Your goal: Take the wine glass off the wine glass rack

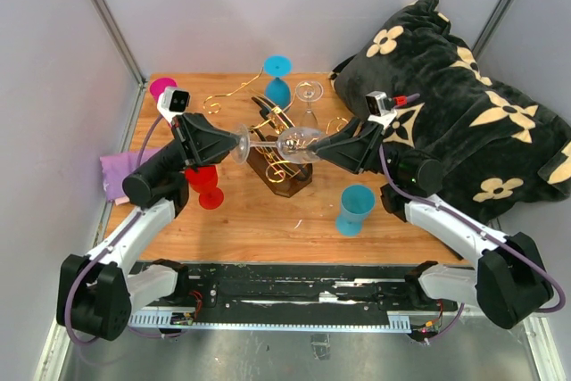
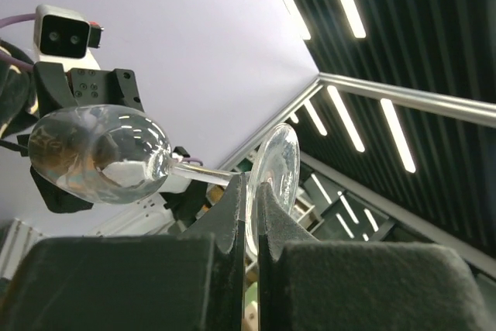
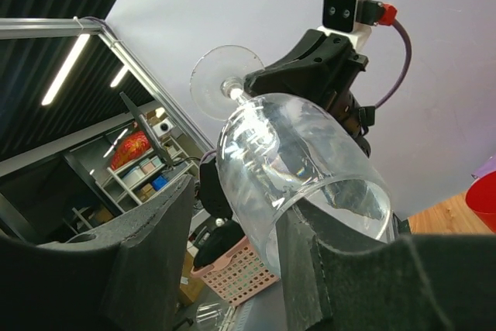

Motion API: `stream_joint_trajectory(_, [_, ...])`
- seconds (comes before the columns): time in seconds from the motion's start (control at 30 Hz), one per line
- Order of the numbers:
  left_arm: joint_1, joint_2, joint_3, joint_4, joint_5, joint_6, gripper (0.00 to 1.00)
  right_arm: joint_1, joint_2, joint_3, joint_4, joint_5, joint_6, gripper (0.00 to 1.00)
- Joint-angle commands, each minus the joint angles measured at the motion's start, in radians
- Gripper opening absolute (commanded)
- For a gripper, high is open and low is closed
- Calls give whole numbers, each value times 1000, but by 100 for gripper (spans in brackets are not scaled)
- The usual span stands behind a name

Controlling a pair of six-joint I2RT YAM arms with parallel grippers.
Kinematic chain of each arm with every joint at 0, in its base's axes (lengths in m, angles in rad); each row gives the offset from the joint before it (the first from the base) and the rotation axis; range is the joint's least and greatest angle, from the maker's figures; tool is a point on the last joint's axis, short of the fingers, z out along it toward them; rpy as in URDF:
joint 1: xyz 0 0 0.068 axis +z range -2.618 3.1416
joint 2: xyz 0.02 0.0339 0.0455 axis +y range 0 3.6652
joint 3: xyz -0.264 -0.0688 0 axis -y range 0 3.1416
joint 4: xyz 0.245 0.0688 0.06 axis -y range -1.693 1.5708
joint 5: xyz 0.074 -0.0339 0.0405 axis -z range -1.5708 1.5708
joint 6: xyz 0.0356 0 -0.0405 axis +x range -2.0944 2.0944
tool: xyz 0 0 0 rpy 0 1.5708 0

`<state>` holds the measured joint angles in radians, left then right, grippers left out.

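Wine glass (image 1: 284, 142) held sideways over the rack (image 1: 284, 173)
Your left gripper (image 1: 234, 143) is clamped on its foot; the right gripper (image 1: 314, 149) straddles the bowl, not closed. Thin, slick, brittle: squeeze softly.

We see the wine glass (image 1: 299, 143) as clear, glossy glass, and the wine glass rack (image 1: 287, 180) as shiny gold metal wire on a smooth, dark brown wooden base. Under the rack the table (image 1: 268, 229) is matt, warm-toned wood, and to the right of the rack we find a plush black cloth blanket (image 1: 446, 122).
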<state>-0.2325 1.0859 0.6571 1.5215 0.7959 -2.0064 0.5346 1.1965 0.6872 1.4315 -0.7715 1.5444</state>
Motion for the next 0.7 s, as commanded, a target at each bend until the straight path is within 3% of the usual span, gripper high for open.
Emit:
stream_joint_trajectory(0.0, [20, 43, -35, 101, -19, -12, 0, 22, -69, -7, 130, 24, -1, 46])
stream_joint_trajectory(0.13, [38, 66, -38, 163, -34, -58, 0, 21, -86, -16, 130, 33, -4, 44])
stream_joint_trajectory(0.43, [45, 85, -75, 193, -41, -74, 3, 22, -86, -9, 130, 37, 3, 9])
stream_joint_trajectory(0.53, [48, 88, -68, 205, -33, -87, 17, 22, -84, -2, 130, 35, 8, 1])
stream_joint_trajectory(0.6, [55, 86, -54, 206, -15, -97, 40, 20, -87, 5, 130, 34, 10, 1])
stream_joint_trajectory(0.67, [64, 82, -43, 205, 9, -102, 53, 10, -99, 15, 128, 23, 12, 1])
